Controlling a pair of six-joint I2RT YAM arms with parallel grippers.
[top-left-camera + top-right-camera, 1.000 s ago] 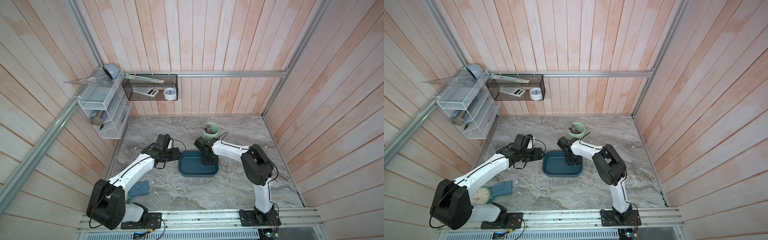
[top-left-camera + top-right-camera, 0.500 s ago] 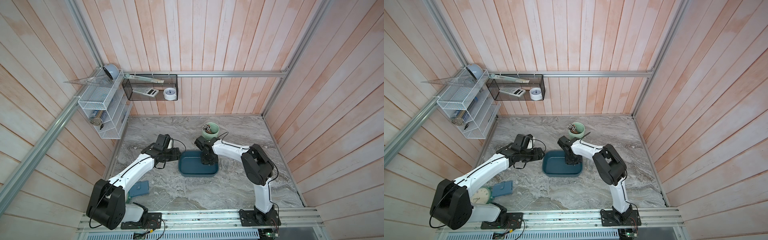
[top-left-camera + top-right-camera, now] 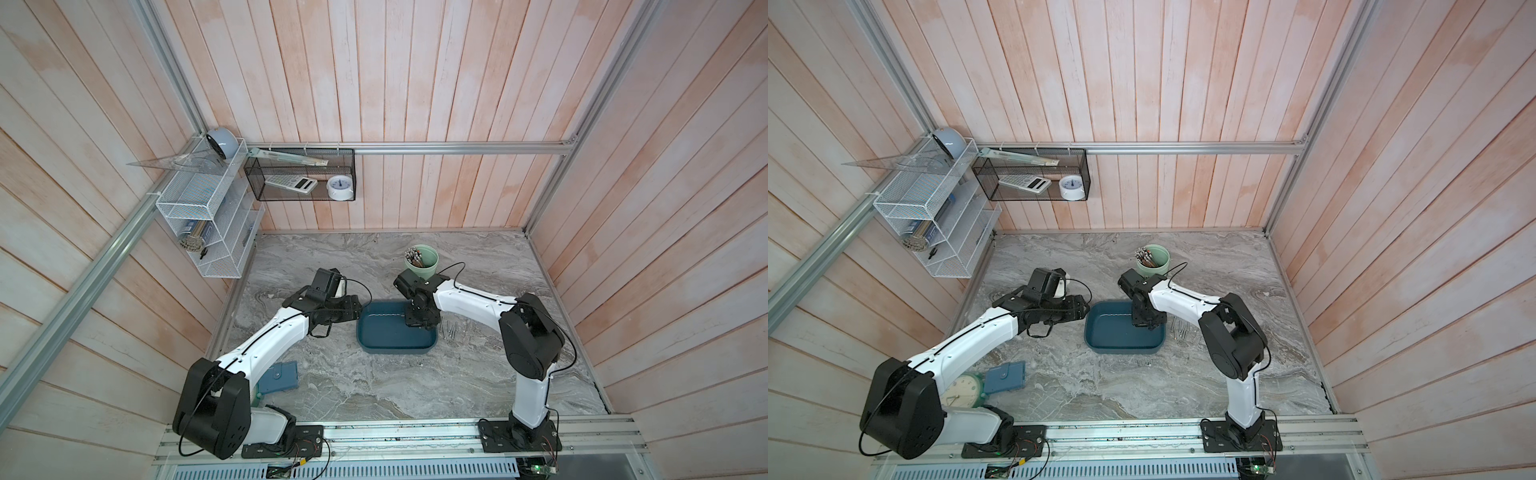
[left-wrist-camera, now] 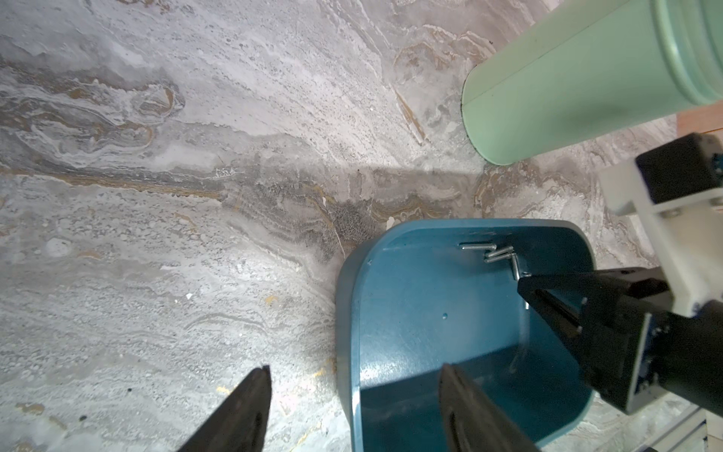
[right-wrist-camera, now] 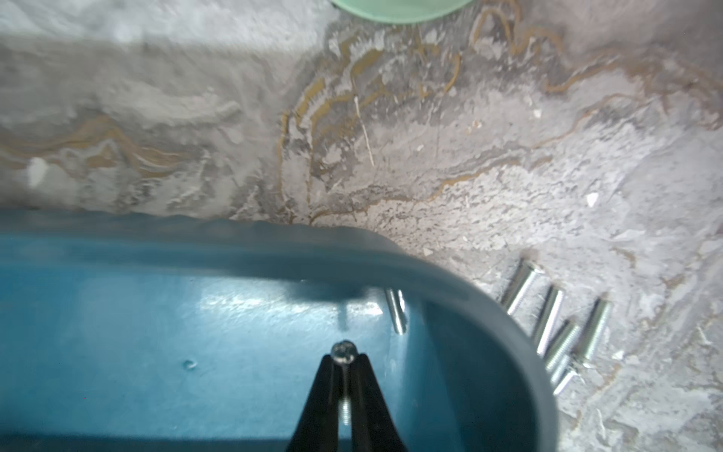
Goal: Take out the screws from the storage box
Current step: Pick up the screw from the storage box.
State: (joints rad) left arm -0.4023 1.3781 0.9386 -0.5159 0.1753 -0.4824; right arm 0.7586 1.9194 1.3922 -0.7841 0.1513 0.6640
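Observation:
The storage box [image 3: 395, 347] [image 3: 1121, 345], a teal tray, lies mid-table. My right gripper [image 5: 343, 362] is down inside its far right corner [image 3: 419, 324], shut on one screw whose round head [image 5: 343, 351] sticks out past the tips. A few more screws [image 4: 489, 252] [image 5: 395, 311] lie in the box by that corner. Several screws [image 5: 555, 328] [image 3: 451, 330] rest on the table just right of the box. My left gripper [image 4: 354, 370] [image 3: 357, 311] hovers open above the box's left wall, with neither finger inside.
A pale green cup [image 3: 422, 262] [image 4: 567, 86] of brownish sticks stands just behind the right arm. A blue-grey case [image 3: 278, 376] and a green clock [image 3: 963, 390] lie near the left arm's base. Wire shelves hang on the back-left walls.
The right gripper's jaws have closed the last bit onto the screw. The right arm has risen a little, and the left arm and the box have stayed put.

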